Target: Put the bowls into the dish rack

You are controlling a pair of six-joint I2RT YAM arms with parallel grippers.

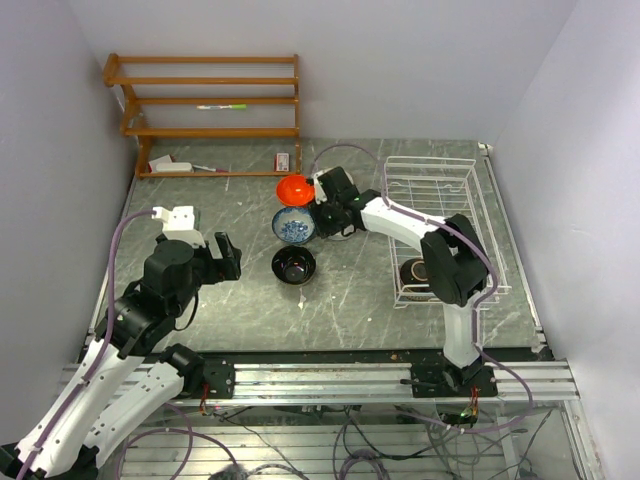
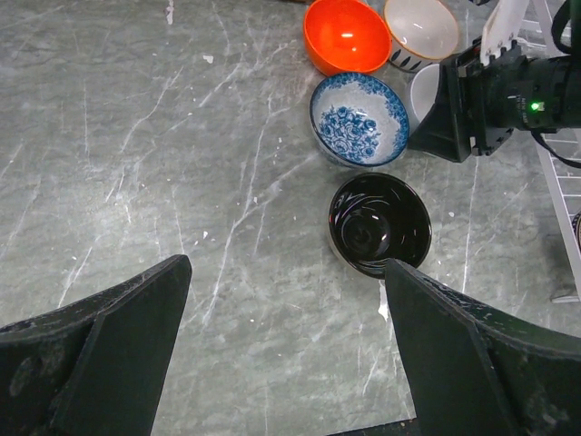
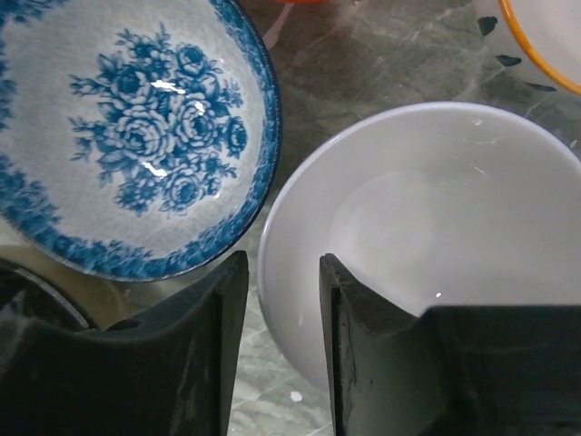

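In the right wrist view my right gripper (image 3: 281, 268) straddles the near rim of the white bowl (image 3: 427, 209), one finger inside and one outside. A thin gap remains at the outer wall. The blue-and-white bowl (image 3: 127, 136) lies just left and the cream bowl (image 3: 545, 36) at the top right. The top view shows the orange-red bowl (image 1: 293, 187), the blue-and-white bowl (image 1: 294, 226) and the black bowl (image 1: 294, 265) in a column. A brown bowl (image 1: 415, 272) sits in the white wire dish rack (image 1: 440, 170). My left gripper (image 1: 228, 255) is open and empty, left of the black bowl (image 2: 379, 222).
A brown wooden shelf unit (image 1: 210, 100) stands at the back left, with small items on its bottom board. The rack fills the table's right side. An aluminium rail (image 1: 330, 378) runs along the near edge by the arm bases.
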